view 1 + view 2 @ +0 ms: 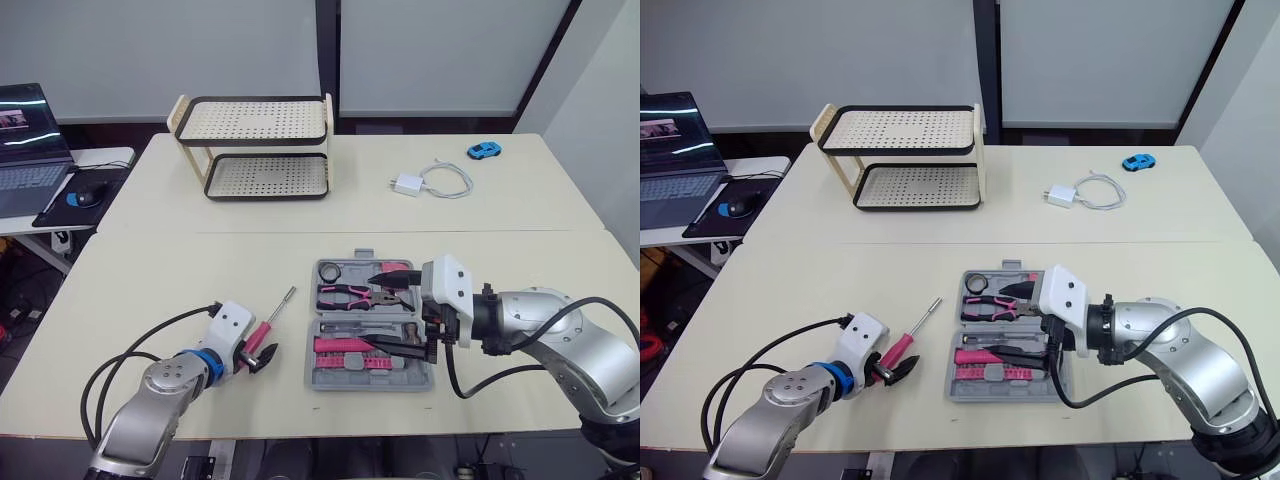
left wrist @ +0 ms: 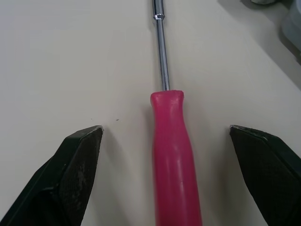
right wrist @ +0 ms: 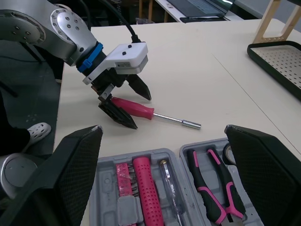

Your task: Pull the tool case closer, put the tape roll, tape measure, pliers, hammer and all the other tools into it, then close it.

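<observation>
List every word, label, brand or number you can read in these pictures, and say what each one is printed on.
No text can be read anywhere in these pictures.
Laptop screen: it is lit and shows some content, but this is too small to read.
Tool case: no lettering visible.
Pink screwdriver: no lettering visible on the handle or shaft.
White charger: no marking can be made out.

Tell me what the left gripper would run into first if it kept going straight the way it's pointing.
The table top: the pink screwdriver's handle lies between the open fingers of the left gripper, with the shaft running on ahead. Whether the fingers sit level with it or slightly above is unclear.
</observation>
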Robot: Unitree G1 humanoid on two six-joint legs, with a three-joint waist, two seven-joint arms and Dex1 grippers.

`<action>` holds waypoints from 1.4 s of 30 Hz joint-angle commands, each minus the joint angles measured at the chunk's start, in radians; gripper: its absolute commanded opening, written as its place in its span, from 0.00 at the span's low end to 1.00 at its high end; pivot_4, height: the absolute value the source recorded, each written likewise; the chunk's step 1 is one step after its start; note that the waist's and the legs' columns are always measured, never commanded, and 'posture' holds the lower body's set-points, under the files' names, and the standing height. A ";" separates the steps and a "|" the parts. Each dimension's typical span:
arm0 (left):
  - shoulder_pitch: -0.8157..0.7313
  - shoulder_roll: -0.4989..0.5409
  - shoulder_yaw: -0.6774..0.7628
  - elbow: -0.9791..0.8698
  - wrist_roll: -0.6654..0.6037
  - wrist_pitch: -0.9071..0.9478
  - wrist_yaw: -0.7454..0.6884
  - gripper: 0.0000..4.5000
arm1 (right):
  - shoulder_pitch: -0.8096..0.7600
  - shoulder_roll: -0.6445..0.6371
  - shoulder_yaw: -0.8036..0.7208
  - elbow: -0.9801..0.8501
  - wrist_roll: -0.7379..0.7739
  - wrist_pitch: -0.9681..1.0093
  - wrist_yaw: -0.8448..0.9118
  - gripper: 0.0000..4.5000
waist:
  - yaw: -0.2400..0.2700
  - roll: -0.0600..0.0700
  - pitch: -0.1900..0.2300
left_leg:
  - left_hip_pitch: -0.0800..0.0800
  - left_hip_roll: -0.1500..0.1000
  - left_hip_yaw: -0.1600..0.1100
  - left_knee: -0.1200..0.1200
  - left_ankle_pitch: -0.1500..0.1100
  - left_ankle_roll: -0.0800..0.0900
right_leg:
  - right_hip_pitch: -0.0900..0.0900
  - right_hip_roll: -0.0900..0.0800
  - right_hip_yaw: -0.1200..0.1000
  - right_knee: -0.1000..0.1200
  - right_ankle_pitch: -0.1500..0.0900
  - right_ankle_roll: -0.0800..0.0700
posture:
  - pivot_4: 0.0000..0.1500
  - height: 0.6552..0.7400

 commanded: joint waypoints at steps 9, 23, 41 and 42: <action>-0.039 -0.041 -0.026 0.039 0.021 0.029 0.033 0.59 | 0.002 -0.006 -0.036 -0.043 0.015 0.002 -0.026 1.00 | 0.000 0.000 0.000 | 0.000 0.000 0.000 0.000 0.000 0.000 | 0.000 0.000 0.000 0.000 0.000 0.000 | 1.00 1.00; -0.038 0.045 0.079 -0.032 -0.102 0.033 -0.121 0.16 | 0.011 -0.033 -0.057 -0.035 0.033 -0.017 0.033 1.00 | -0.003 0.000 0.000 | 0.000 0.001 0.000 0.000 0.000 0.000 | 0.000 0.001 0.000 0.001 0.000 0.000 | 1.00 1.00; -0.280 0.309 -0.152 -0.324 -0.309 0.064 -0.508 0.16 | 0.067 -0.120 -0.119 -0.100 0.038 0.016 0.045 1.00 | 0.000 0.002 0.002 | -0.001 0.000 0.001 0.000 0.000 0.000 | 0.000 0.000 0.000 -0.001 0.000 0.000 | 1.00 1.00; -0.292 0.297 -0.191 -0.324 -0.291 0.060 -0.500 0.16 | 0.078 -0.138 -0.128 -0.117 0.042 0.031 0.047 1.00 | 0.000 0.002 0.002 | -0.001 0.000 0.001 0.000 0.000 0.000 | 0.000 0.000 0.000 -0.001 0.000 0.000 | 1.00 1.00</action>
